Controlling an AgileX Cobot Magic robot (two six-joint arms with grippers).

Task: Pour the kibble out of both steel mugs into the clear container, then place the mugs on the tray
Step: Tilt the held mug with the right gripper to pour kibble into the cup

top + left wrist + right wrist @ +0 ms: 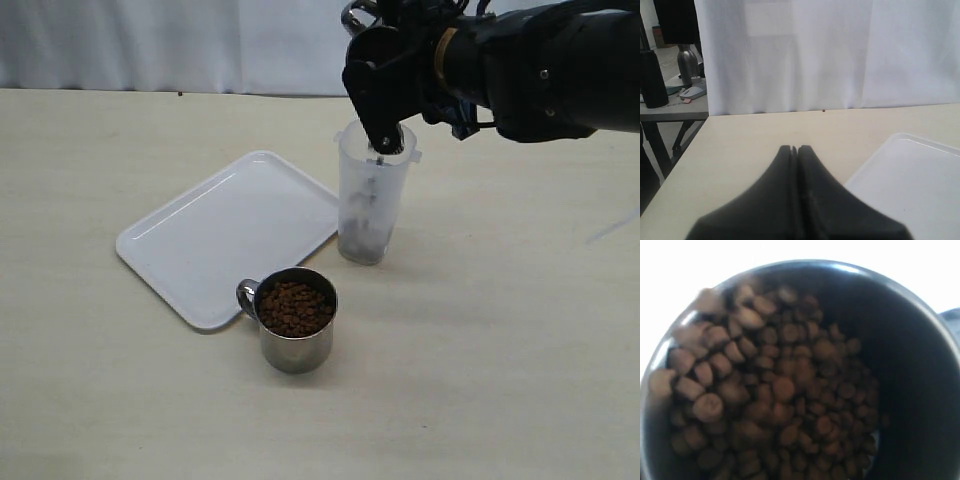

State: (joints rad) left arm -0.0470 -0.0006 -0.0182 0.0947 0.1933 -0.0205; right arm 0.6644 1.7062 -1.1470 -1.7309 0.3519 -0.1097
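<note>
At the front of the table (500,360): a full mug (296,340) stands upright, handle turned toward the tray, brown kibble (295,307) heaped to its rim.
Mug and tray: the full mug sits just beside the tray's near edge; whether they touch, I cannot tell.
Tray (200,250): white, flat on the table, left of the tumbler, nothing on it.
Tumbler (375,190): clear plastic, upright, just beside the tray's right corner; a dark layer shows through its wall at the bottom.
Right gripper (385,135): black, hanging right over the tumbler's mouth, its tip at the rim.
Right jaws: spread wide and grasping the held mug (920,390).
Held mug: tipped over, with kibble (780,390) banked against its lower lip, some pieces at the very edge; in the exterior view its handle shows beside the gripper.
Left gripper (796,150): out of the exterior view, well above bare tabletop, with a corner of the tray (910,185) beside it.
Left jaws: clenched tight together, nothing between them.
Back of the table: a white curtain (830,55) hangs along the far edge.
</note>
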